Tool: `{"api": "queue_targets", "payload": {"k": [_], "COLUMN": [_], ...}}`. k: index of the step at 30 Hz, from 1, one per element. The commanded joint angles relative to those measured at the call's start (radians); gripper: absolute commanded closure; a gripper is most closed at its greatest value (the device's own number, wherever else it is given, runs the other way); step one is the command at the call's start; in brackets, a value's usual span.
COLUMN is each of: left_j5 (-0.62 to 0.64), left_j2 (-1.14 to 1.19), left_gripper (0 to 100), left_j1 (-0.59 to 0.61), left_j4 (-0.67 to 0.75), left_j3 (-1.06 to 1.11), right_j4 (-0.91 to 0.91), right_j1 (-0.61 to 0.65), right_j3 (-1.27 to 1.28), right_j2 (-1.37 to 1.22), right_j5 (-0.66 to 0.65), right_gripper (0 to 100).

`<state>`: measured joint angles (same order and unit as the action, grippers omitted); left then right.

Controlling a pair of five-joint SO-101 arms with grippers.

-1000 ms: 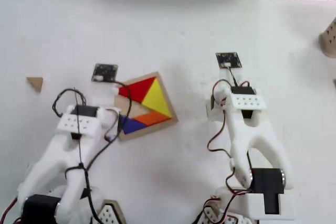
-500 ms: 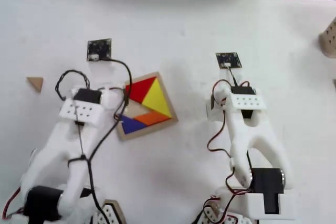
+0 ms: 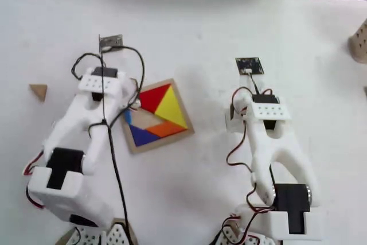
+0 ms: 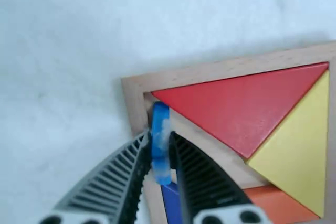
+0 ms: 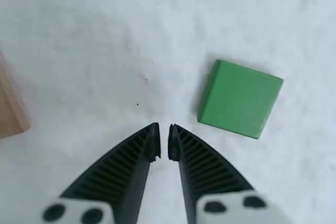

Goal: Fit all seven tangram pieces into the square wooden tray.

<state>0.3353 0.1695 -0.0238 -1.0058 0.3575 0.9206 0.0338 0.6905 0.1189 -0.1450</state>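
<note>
Since the earlier frames, the left arm (image 3: 86,119) has swung forward and now has its wrist over the far-left corner of the square wooden tray (image 4: 210,69). The right arm has not shifted.

The left gripper (image 4: 159,139) has its fingers clenched on a light blue piece (image 4: 160,119). It holds the piece on edge, at the tray's corner and just beside the red triangle (image 4: 236,103). The yellow triangle (image 4: 294,156), an orange piece (image 4: 278,203) and a dark blue piece (image 4: 170,203) already lie flat in the tray.

The main risk, as I judge it, is the piece's upright stance. Let go like this, it may wedge on edge between the rim and the red triangle, or tip and come to rest on a neighbour instead of lying flat. Pushing down to seat it could also skid the tray across the tabletop (image 3: 200,27), as nothing visible holds it. The fingers sit very near the rim and could catch it when they part.

The right gripper (image 5: 160,140) hangs over bare tabletop, its fingers nearly together and grasping nothing, near the green square (image 5: 240,98). That square and a small tan triangle (image 3: 38,90) well off to the left both lie outside the tray.
</note>
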Motion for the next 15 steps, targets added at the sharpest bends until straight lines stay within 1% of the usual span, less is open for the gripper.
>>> {"api": "queue_targets", "payload": {"k": [1,5,7,15], "left_j5": [-0.005,-0.002,-0.002,-0.003], "left_j2": [-0.001,-0.001,-0.001,-0.025], "left_gripper": [93,80,76,77], "left_j1": [0.013,0.015,0.015,0.022], "left_j4": [0.012,0.012,0.011,-0.002], "left_j3": [-0.044,-0.04,-0.043,-0.054], "right_j4": [-0.012,-0.012,-0.012,-0.012], "right_j1": [0.007,0.007,0.007,0.007], "right_j3": [-0.041,-0.041,-0.041,-0.041], "right_j2": [0.005,0.005,0.005,0.005], "right_j5": [-0.018,-0.018,-0.018,-0.018], "right_gripper": [96.1,96.1,96.1,96.1]}}
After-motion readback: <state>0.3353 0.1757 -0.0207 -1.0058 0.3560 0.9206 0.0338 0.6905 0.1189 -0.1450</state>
